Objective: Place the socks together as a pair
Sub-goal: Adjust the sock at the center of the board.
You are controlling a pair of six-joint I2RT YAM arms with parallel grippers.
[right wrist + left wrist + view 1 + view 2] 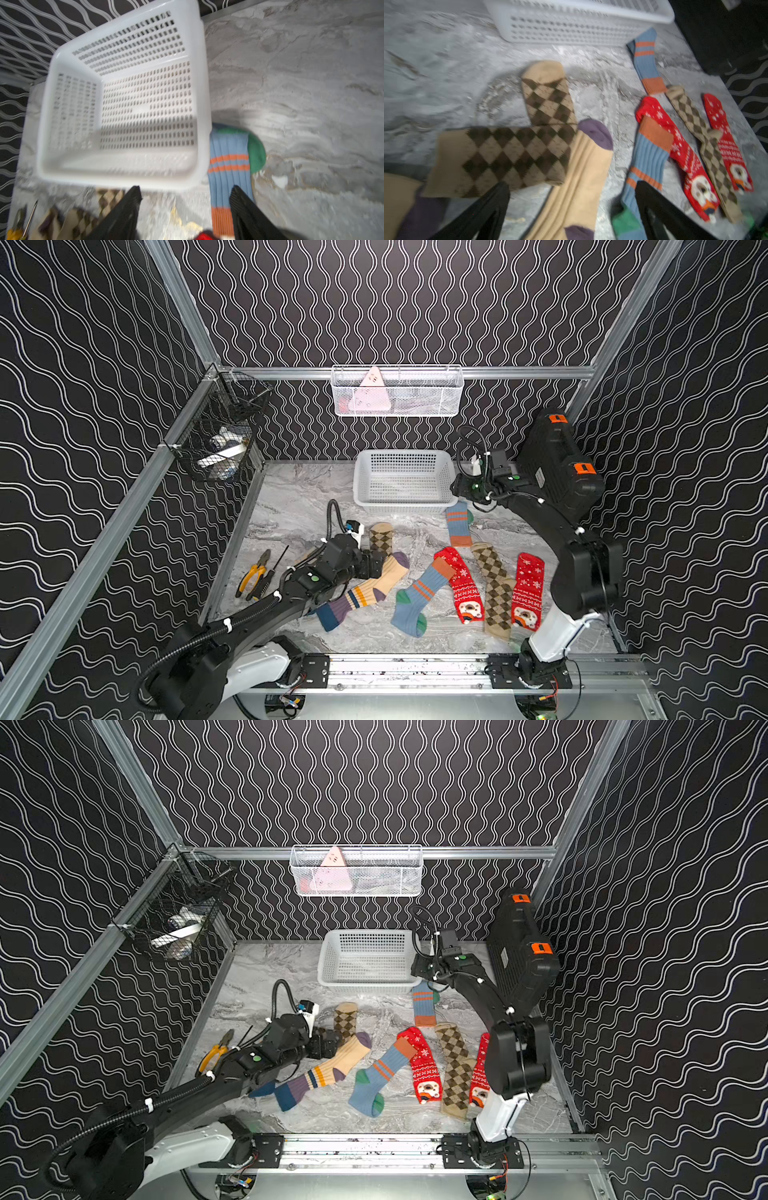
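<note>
Nearest the lens, black fingers (483, 207) of the left claw (571, 185): spread wide, pinching nothing, hanging low above the bench (436, 83). Below the gap, the toe end of a cream-purple-teal striped sock (581, 166), overlapped at its edge by a bent tan-brown argyle sock (517, 155). Probably posed so for a pick from this overlap, no pair yet lying together.

Read in a top view with 12 toward the back wall: argyle sock at 12 of this claw, striped sock trailing off to 7, its mate mostly hidden under the arm. Further out at 4, a blue sock with orange stripes (419, 593). Out at 3, side by side: a red Christmas sock (463, 587), the second argyle sock (494, 589), another red Christmas sock (528, 593).

Right claw (185, 188) likewise parted, holding nothing, one finger (243, 207) over the other blue sock (228, 166); well above, not touching. Likely aimed at that sock, lying at 6 of the claw, just beside a corner of the white basket (202, 93), well apart from its mate at 7.
</note>
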